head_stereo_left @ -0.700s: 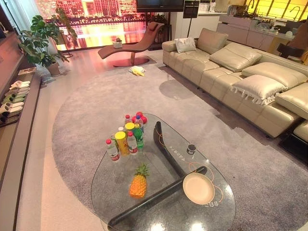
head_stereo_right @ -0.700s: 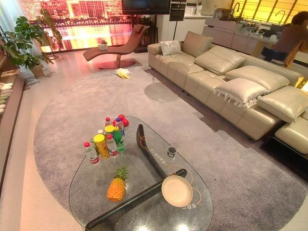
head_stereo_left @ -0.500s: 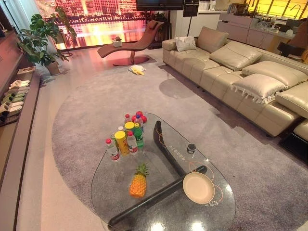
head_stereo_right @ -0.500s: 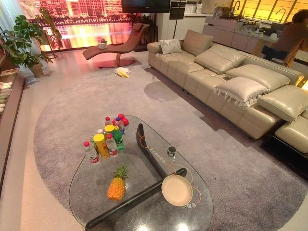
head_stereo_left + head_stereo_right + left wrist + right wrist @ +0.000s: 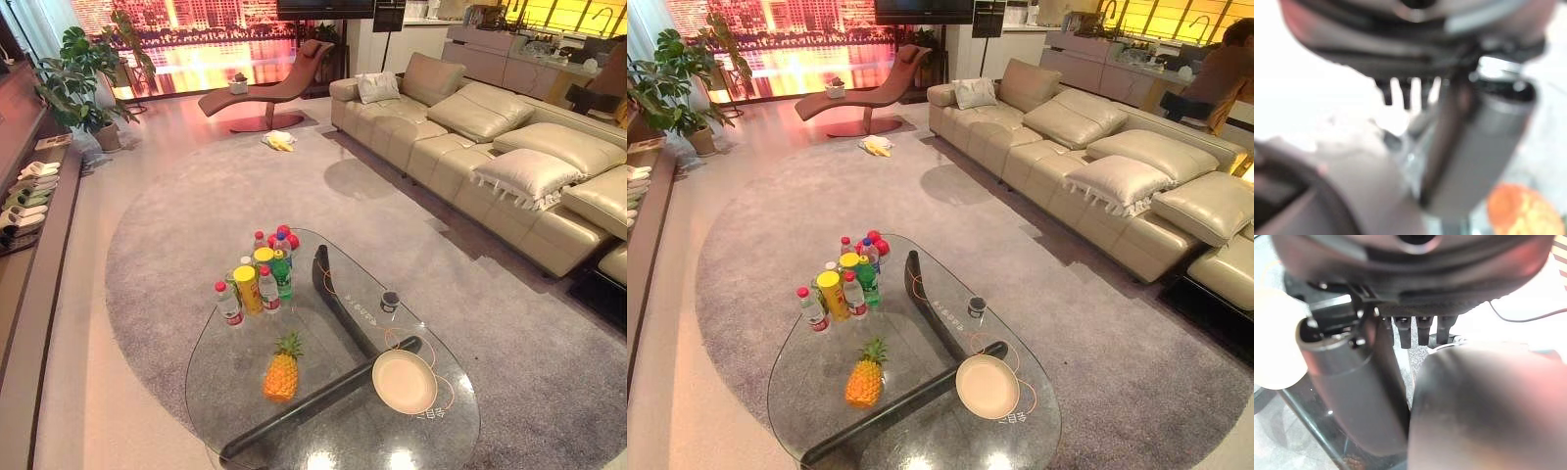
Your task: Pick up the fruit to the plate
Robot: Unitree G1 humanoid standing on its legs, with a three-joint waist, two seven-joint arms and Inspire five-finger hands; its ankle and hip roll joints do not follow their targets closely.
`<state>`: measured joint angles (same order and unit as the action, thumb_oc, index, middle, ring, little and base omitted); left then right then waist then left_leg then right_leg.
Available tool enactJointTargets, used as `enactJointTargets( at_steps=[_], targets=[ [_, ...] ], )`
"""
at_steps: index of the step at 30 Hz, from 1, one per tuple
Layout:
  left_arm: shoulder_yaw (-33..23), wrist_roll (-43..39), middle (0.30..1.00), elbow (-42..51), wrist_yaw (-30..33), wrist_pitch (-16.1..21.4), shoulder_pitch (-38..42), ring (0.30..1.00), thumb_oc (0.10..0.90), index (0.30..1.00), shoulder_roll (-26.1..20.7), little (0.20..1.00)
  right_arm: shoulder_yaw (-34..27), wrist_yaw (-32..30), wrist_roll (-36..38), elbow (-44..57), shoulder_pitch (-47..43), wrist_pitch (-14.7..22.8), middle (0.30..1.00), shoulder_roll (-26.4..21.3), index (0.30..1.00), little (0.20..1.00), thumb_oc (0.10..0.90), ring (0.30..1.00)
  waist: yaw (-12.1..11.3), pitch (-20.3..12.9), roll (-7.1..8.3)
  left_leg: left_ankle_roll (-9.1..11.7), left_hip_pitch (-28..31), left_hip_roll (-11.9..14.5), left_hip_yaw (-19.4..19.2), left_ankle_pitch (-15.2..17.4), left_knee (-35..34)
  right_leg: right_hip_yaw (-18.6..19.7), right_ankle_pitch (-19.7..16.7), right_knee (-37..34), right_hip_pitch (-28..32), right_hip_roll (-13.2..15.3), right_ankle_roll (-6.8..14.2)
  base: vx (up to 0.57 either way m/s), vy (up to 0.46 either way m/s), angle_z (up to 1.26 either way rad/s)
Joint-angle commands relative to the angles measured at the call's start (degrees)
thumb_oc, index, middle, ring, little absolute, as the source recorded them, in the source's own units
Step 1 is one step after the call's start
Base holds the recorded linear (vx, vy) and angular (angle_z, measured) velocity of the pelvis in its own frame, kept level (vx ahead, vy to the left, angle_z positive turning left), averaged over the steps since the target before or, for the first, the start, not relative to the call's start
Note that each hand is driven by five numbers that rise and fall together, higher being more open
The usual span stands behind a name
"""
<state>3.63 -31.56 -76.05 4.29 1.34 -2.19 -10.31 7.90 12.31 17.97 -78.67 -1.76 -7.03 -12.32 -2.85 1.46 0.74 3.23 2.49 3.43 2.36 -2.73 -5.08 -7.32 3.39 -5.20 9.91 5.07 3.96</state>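
Clustered bottles [image 5: 257,279] on glass table [image 5: 323,436]; beige sofa [image 5: 490,157] beyond.

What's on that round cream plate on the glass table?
Nothing: the round cream plate lies bare. The pineapple stands apart on the glass table. Nothing covers the plate.

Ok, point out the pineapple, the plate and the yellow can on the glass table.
pineapple [image 5: 281,377], left eye view, middle of its orange body.
plate [image 5: 404,382], left eye view, centre of its bare cream face.
yellow can [image 5: 248,291], left eye view, middle of its side, among the bottles.
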Motion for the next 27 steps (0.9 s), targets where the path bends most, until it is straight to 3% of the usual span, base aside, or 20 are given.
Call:
enactJointTargets(
  at_steps=[1, 8, 15, 21, 24, 27],
  targets=[
    [-1.2, 2.8, 0.900, -4.4, 4.1, 3.3, 4.2, 0.900, 0.800, 0.900, 0.8, 0.900, 1.0, 0.0, -0.8, -3.7, -0.4, -2.8, 0.900, 1.6, 0.900, 0.900, 0.800, 0.900, -0.3, 2.7, 0.68, -0.5, 2.9, 0.0, -1.9, 0.8, 0.1, -4.5, -7.6, 0.2, -2.5, 2.9, 1.5, 0.00, 0.000, 0.00],
    [-2.6, 3.0, 0.900, -3.6, 7.9, 7.3, 4.2, 0.900, 0.800, 0.900, -0.3, 0.900, 0.3, 0.4, -0.5, -3.9, -0.9, -3.3, 0.900, 0.4, 0.900, 0.900, 0.800, 0.900, -0.2, 3.6, 0.36, -0.3, 2.5, 0.1, -2.2, 0.5, 0.1, -4.3, -7.7, 0.2, -3.1, 2.8, 1.5, 0.00, 0.000, 0.00],
    [-1.6, 2.6, 0.900, 1.3, 8.0, 16.1, 6.0, 0.900, 0.800, 0.900, -2.6, 0.900, 0.0, 1.9, 0.9, -2.9, -2.7, -5.8, 0.900, -3.0, 0.900, 0.900, 0.800, 0.900, -0.1, 5.3, -0.14, -0.2, 1.5, 0.2, -2.5, -0.2, 0.1, -3.4, -7.8, 0.4, -4.7, 2.4, 1.0, 0.00, 0.000, 0.00],
    [2.2, 2.6, 0.900, 14.7, 8.8, 20.5, 9.7, 0.900, 0.800, 0.900, -3.7, 0.900, 0.7, 0.8, 3.7, -1.1, -5.2, -6.3, 0.900, -5.0, 0.900, 0.900, 0.800, 0.900, 0.0, 8.9, -1.04, -0.9, -1.2, -0.4, -1.6, -0.5, 1.4, -1.9, -6.9, 3.2, -8.1, 1.6, -0.2, -0.08, 0.029, -0.02],
    [2.8, 2.1, 0.900, 17.0, 9.0, 20.5, 10.3, 0.900, 0.800, 0.900, -3.9, 0.900, 0.7, 0.6, 4.0, -0.7, -5.5, -6.2, 0.900, -5.1, 0.900, 0.900, 0.800, 0.900, 0.0, 9.6, -1.12, -1.0, -1.7, -0.5, -1.5, -0.5, 1.6, -1.8, -6.6, 4.0, -8.8, 1.5, -0.3, -0.07, -0.005, -0.01],
    [4.2, 0.5, 0.900, 24.9, 8.6, 21.7, 11.5, 0.900, 0.800, 0.900, -4.7, 0.900, 0.4, 0.3, 5.3, 0.8, -6.1, -5.0, 0.900, -5.7, 0.900, 0.900, 0.800, 0.900, 0.2, 12.3, -1.39, -1.4, -3.3, -0.9, -0.9, -0.6, 2.4, -1.2, -6.3, 5.3, -10.7, 0.9, -0.7, -0.10, -0.023, -0.02]
  ],
)
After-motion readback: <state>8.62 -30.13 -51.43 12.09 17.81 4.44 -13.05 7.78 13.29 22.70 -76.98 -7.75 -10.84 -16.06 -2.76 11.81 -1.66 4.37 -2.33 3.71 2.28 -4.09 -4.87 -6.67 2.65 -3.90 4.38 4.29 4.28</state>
